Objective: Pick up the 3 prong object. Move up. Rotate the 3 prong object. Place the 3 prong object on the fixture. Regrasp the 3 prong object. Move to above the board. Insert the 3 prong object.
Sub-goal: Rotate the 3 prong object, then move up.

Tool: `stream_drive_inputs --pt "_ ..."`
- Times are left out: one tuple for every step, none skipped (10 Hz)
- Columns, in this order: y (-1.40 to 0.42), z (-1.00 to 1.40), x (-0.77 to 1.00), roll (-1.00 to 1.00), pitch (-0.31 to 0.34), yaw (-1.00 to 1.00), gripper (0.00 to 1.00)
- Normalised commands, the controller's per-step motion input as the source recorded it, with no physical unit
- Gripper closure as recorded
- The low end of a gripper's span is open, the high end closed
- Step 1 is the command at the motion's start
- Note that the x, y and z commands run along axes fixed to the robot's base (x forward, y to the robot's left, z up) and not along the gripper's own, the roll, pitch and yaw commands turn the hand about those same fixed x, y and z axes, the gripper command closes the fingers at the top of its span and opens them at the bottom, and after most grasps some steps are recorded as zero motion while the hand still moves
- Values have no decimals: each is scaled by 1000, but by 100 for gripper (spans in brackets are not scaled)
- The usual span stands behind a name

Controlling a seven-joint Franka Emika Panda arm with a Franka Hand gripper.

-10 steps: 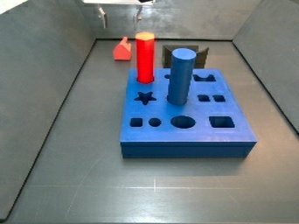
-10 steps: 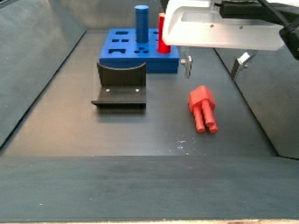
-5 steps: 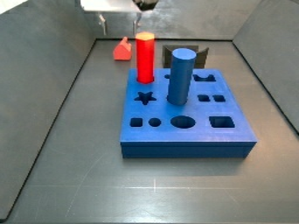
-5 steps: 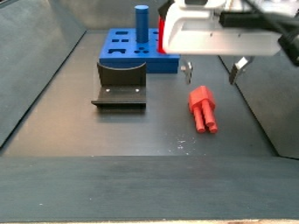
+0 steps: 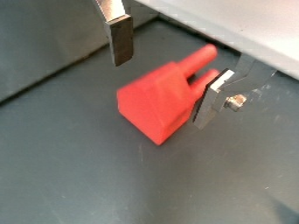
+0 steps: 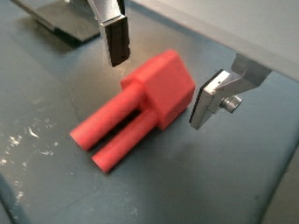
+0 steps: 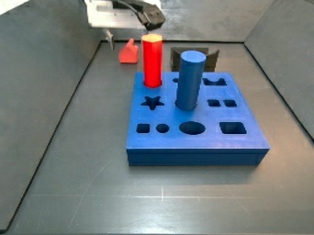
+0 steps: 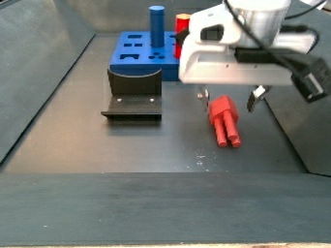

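Hanging low over the 3 prong object, the tool is spread wide and grips nothing — in both wrist views its two silver fingers stand on either side of the red piece with clear gaps between pad and plastic. The 3 prong object lies flat on the dark floor, its blocky end between the fingers and its prongs pointing away along the floor. In a side view it rests near the right wall, well apart from the fixture, which stands on the floor just in front of the board. In a side view the blue board carries a tall red peg and a blue cylinder — the tool sits behind them, near the back wall.
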Motion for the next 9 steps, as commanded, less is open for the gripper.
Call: stream_drive_inputs --pt "8 -637 40 -27 -41 -8 0" --pt "8 -445 36 -33 -46 -2 0" --pt "8 -371 35 -34 -51 0 0" --pt "7 -225 32 -38 -55 4 0" --pt "0 0 0 0 0 0 100" --pt "0 833 0 0 0 0 100" --pt "-2 818 -10 -2 8 0 100" --pt "-4 735 -30 -3 25 -1 100" --pt "0 623 -26 -2 38 -3 100"
